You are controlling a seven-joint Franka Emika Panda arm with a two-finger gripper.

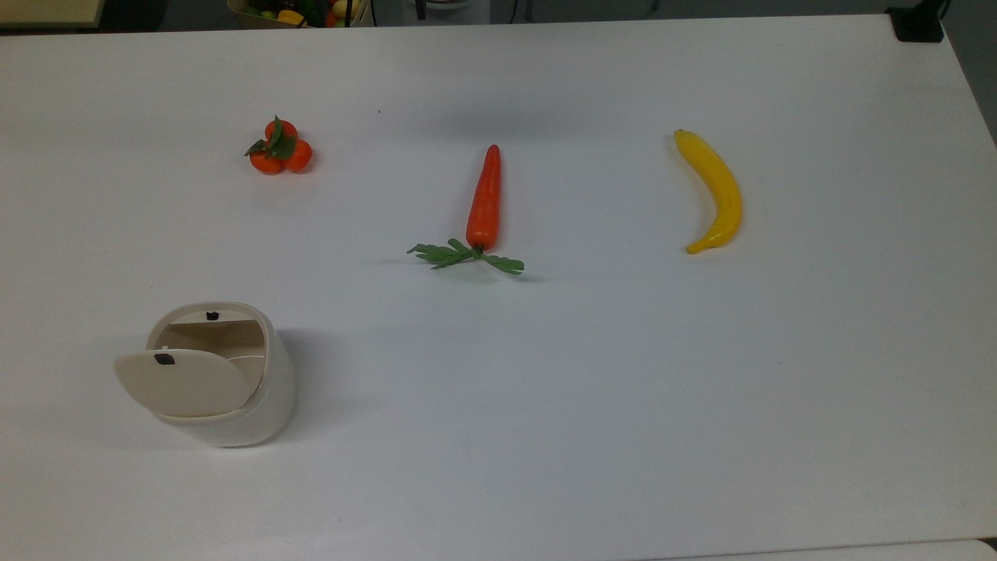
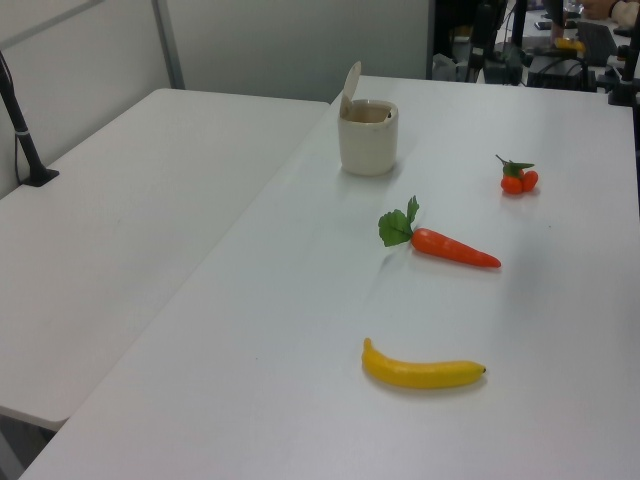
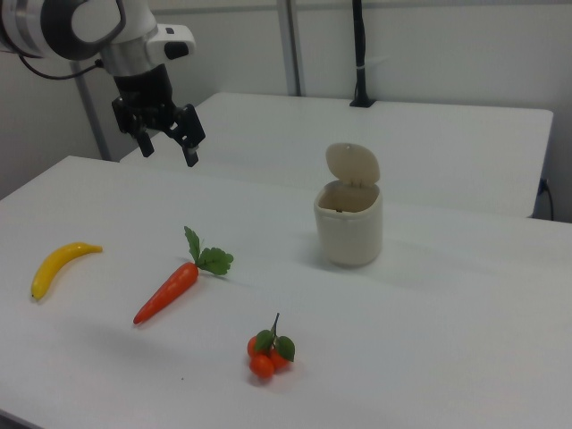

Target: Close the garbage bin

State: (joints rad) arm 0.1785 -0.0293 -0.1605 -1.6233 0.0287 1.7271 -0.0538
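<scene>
White tables fill the room, and the big table [image 1: 623,389] holds all the things. Going left to right in the top view, the bin [image 1: 226,389] comes first, near the front left part of the table. It is a small cream bin with round sides. Its lid [image 1: 183,382] is up, so the bin is open and the inside shows. A small black mark sits on the lid and one more sits on the far rim. Farther back and a bit to the right are the oranges [image 1: 280,148], three little ones in a bunch with green leaves. Next, near the middle, lies the carrot [image 1: 484,199], with its tip pointing to the far edge and its green leaves toward the front. Last, on the top view's right, lies the banana [image 1: 713,191], curved and yellow. All four things are well apart from each other. In the right view the order flips: the banana [image 3: 61,265] is on the left, then the carrot [image 3: 168,290], then the oranges [image 3: 268,353], and the bin [image 3: 349,223] is on the right with its lid standing up. In the right view the gripper [image 3: 170,143] hangs in the air at the top left, far from the bin. Its two black fingers are spread apart and hold nothing.
</scene>
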